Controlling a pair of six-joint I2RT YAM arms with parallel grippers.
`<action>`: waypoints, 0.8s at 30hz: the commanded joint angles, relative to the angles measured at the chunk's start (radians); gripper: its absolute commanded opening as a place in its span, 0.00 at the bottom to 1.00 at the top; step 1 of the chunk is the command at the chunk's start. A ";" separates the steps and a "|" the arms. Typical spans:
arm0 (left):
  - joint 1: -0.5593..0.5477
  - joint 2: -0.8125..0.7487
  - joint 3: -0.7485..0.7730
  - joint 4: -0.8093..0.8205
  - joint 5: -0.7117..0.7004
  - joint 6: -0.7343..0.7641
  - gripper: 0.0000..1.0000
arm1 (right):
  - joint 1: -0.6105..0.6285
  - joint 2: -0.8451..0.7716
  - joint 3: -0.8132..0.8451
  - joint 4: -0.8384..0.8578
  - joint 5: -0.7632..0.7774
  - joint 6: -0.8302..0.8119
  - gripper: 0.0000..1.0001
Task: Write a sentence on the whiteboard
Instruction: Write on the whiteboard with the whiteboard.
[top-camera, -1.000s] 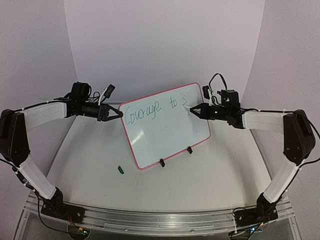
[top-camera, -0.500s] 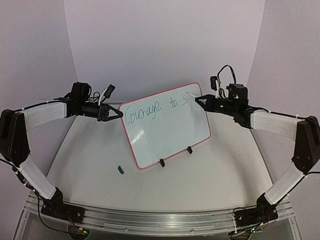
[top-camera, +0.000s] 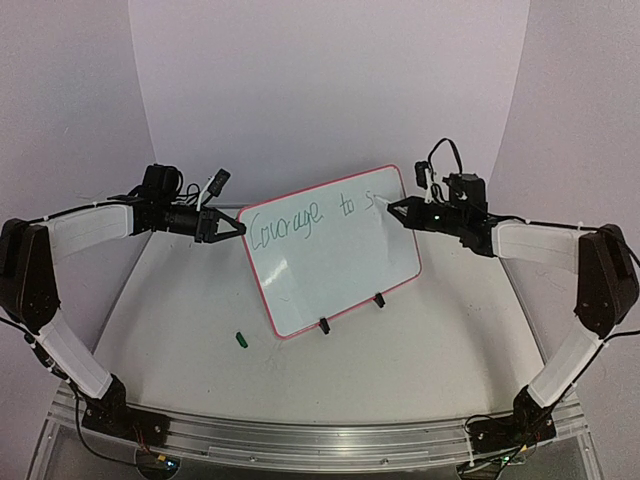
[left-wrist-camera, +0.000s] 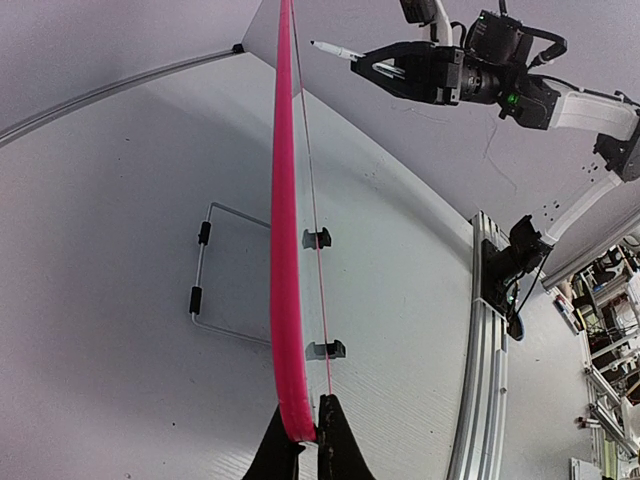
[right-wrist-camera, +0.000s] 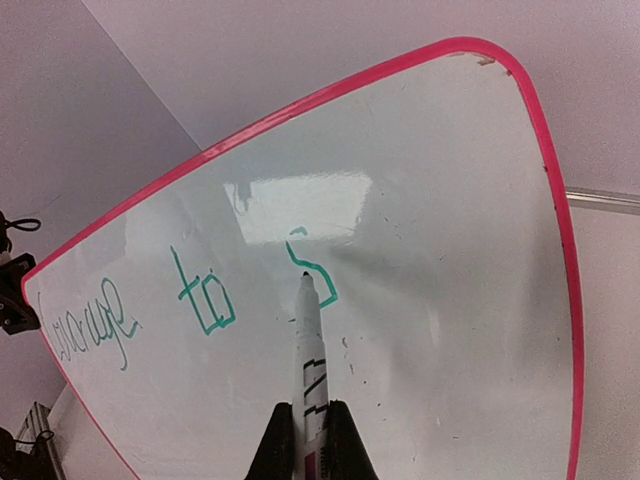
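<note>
Left pincer (left-wrist-camera: 303, 445): clamped shut on whiteboard (top-camera: 335, 270) left edge, likely bracing it against pen pressure.
Right pincer (right-wrist-camera: 308, 425): closed on marker (right-wrist-camera: 309, 345), tip beside sentence (right-wrist-camera: 205, 295), at "s".

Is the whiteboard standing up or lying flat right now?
Standing up. The whiteboard rests on its lower edge on two black clip feet, its written face in view, with the left gripper pinching its side edge.

Whiteboard (right-wrist-camera: 470, 330): your right wrist view cuts off its lower edge.
Sentence (right-wrist-camera: 205, 300): your left wrist view sees the board edge-on, so none of it is readable there.
Marker (right-wrist-camera: 309, 340): its lower barrel is hidden inside the right gripper (right-wrist-camera: 310, 415); you cannot tell whether the tip touches the board.
Green speck (top-camera: 240, 340): too small for you to name.
</note>
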 joint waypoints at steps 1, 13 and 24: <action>-0.030 0.007 0.015 -0.047 -0.052 0.094 0.00 | -0.003 0.031 0.059 0.023 0.005 -0.012 0.00; -0.031 0.011 0.016 -0.050 -0.054 0.096 0.00 | -0.003 0.072 0.091 0.023 0.007 -0.013 0.00; -0.030 0.010 0.017 -0.053 -0.055 0.099 0.00 | -0.006 0.050 0.068 0.024 0.105 -0.001 0.00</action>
